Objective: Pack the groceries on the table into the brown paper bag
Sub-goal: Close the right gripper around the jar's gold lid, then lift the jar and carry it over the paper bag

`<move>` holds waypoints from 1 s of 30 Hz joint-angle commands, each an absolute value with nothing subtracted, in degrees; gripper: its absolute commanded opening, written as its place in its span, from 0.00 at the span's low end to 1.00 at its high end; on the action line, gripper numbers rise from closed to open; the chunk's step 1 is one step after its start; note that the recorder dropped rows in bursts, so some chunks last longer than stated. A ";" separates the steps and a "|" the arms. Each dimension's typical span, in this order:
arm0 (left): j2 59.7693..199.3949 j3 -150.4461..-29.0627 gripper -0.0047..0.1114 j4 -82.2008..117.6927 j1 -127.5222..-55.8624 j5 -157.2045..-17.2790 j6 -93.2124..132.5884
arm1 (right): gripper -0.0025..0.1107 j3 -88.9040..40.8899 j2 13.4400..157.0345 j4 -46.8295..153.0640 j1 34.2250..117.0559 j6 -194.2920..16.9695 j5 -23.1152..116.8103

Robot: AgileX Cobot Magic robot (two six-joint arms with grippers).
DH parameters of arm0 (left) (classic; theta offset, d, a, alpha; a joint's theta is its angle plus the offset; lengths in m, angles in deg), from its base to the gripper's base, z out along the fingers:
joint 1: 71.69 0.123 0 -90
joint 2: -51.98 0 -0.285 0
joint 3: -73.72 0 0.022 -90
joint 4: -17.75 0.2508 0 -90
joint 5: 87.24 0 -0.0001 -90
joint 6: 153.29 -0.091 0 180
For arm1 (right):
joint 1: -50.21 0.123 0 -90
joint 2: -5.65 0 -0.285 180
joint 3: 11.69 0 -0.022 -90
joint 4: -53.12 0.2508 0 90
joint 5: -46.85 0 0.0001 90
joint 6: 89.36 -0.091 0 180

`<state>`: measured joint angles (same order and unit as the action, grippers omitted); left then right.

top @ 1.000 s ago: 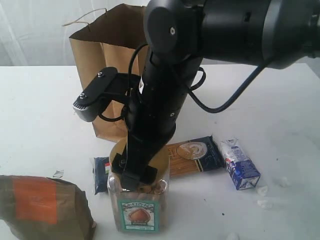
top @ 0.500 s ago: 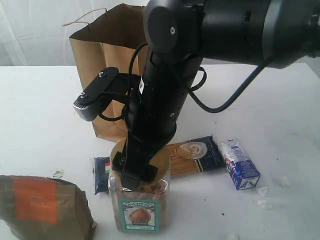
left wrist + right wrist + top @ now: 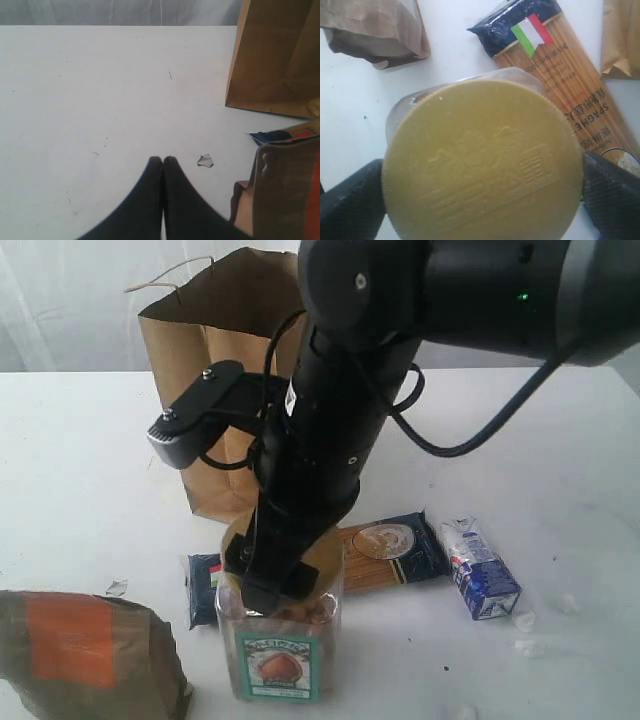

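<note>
A white table (image 3: pixel 80 460) held scattered groceries, with a tall brown paper bag (image 3: pixel 200 360) standing upright and open at the back. A large black robot arm reached down across the middle of the scene.

The right pincer (image 3: pixel 278 585) sat down over the clear jar with tan lid (image 3: pixel 280 660). The jar stood upright on the table at the front, ahead of the bag, a nut picture on its label. Seen from the wrist, the pincer was spread wide, and its two black pads (image 3: pixel 350 205) lay against opposite sides of the round lid with no gap showing, so it had hold of the jar by its lid.

The blue-ended spaghetti packet (image 3: pixel 390 550) lay flat just behind the jar, one blue end poking out on the jar's left. The small blue-white carton (image 3: pixel 480 570) lay just beside the packet's right end. The brown pouch with orange label (image 3: pixel 85 655) slumped at the front left corner, near the jar but apart from it. A few small white crumbs (image 3: pixel 525 625) dotted the table to the right of the carton.

The left pincer (image 3: pixel 162 162) did not show in the wide view. In its own wrist view, its two dark fingertips were pressed together with nothing between them, above bare table, with one crumb (image 3: pixel 205 161) just beside them.
</note>
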<state>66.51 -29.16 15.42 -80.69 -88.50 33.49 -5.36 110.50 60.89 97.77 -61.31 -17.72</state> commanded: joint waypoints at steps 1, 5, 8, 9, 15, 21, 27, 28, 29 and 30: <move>66.05 -29.06 0.04 14.83 -81.11 -88.67 33.81 | 0.50 -4.92 106.99 62.88 97.81 -61.56 -17.75; 66.05 -29.06 0.04 14.83 -81.11 -88.67 33.81 | 0.50 -4.92 104.80 66.13 97.81 -61.56 -17.37; 66.05 -29.06 0.04 14.83 -81.11 -88.67 33.81 | 0.50 -4.92 103.79 68.10 97.81 -61.56 -16.78; 66.05 -29.06 0.04 14.83 -81.11 -88.67 33.81 | 0.50 -4.92 103.68 68.50 97.81 -61.56 -16.79; 66.05 -29.06 0.04 14.83 -81.11 -88.67 33.81 | 0.50 -3.49 102.59 72.36 97.81 -61.23 -15.99; 66.05 -29.06 0.04 14.83 -81.11 -88.67 33.81 | 0.50 -0.68 102.20 80.01 97.81 -61.10 -10.16; 66.05 -29.06 0.04 14.83 -81.11 -88.67 33.81 | 0.50 1.71 102.20 83.68 97.81 -60.97 -8.24; 66.05 -29.06 0.04 14.83 -81.11 -88.67 33.81 | 0.50 2.02 102.20 83.68 97.81 -60.97 -8.24; 66.05 -29.06 0.04 14.83 -81.11 -88.67 33.81 | 0.50 2.35 102.20 83.68 97.81 -60.97 -7.78; 66.05 -29.06 0.04 14.83 -81.11 -88.67 33.81 | 0.50 2.63 102.20 83.68 97.81 -60.97 -7.10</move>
